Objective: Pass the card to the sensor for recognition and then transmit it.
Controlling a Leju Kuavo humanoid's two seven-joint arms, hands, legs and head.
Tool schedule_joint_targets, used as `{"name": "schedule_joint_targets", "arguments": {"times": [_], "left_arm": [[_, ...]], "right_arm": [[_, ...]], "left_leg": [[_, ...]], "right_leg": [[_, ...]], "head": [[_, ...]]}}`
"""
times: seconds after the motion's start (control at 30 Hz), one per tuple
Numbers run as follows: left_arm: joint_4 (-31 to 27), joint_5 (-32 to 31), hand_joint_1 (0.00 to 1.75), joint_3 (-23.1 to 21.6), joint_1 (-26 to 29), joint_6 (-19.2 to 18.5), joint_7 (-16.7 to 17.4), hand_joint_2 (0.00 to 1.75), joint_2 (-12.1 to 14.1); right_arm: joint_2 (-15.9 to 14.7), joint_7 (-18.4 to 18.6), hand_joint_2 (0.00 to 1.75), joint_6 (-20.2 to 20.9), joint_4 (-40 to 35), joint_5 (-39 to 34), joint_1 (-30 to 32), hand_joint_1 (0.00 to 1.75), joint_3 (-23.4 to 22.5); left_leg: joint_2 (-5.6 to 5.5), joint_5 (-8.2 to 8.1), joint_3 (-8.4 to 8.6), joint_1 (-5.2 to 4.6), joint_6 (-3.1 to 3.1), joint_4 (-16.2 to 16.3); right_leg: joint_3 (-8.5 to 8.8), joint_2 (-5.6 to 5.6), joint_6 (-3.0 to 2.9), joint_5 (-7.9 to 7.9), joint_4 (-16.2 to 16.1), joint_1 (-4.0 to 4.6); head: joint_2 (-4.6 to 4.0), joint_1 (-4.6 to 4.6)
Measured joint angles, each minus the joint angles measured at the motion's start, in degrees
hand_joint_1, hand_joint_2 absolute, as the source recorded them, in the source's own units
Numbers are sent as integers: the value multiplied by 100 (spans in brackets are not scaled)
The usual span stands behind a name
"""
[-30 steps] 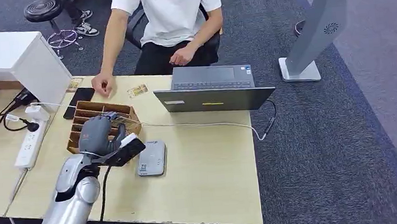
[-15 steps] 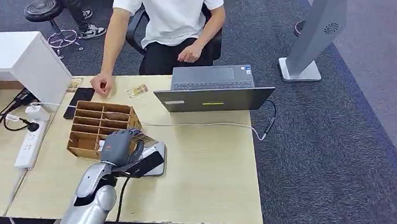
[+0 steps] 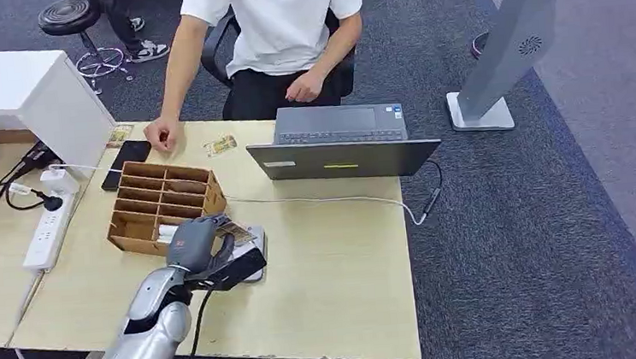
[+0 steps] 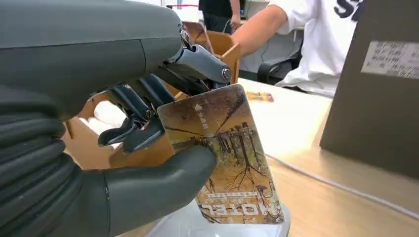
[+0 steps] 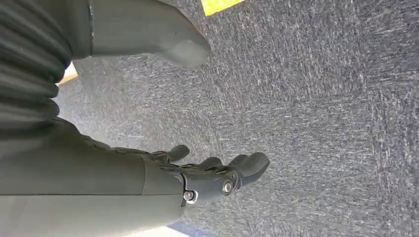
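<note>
Where sensor [image 3: 247,247] ends, card [image 4: 223,157] seemingly overhanging.

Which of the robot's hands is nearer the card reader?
Left. The left hand holds the card just over the card reader; the right hand hangs over carpet.

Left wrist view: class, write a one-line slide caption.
Grey robot hand pinches a brown tree-printed hotel card above the pale grey sensor pad.

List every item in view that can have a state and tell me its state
Card: pinched by the left hand, over the sensor.
Right hand: empty, fingers apart, above carpet.
Laptop: open, facing the person.
Organizer: upright on the table.
Phone: flat, screen dark.
</note>
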Motion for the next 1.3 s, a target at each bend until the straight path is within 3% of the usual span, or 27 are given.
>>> {"name": "schedule_joint_targets", "arguments": {"times": [0.73, 0.97, 1.3], "left_arm": [[413, -39, 175, 0, -75, 11, 24, 175, 94], [417, -160, 175, 0, -88, 249, 50, 175, 168], [-405, -179, 175, 59, -384, 302, 223, 175, 595]], "right_arm": [[2, 2, 175, 0, -39, -11, 19, 0, 79], [7, 7, 175, 0, -46, -11, 26, 0, 177], [15, -15, 175, 0, -44, -85, 50, 0, 219]], "left_leg": [[-1, 0, 12, 0, 0, -1], [0, 2, 14, 1, -1, -1], [-10, 8, 6, 3, 1, -1]], "right_leg": [[14, -1, 0, 0, 0, 0], [14, 0, 0, 1, 1, 1], [12, -9, 0, 1, 3, 2]], "head": [[0, 0], [0, 0], [0, 0]]}}
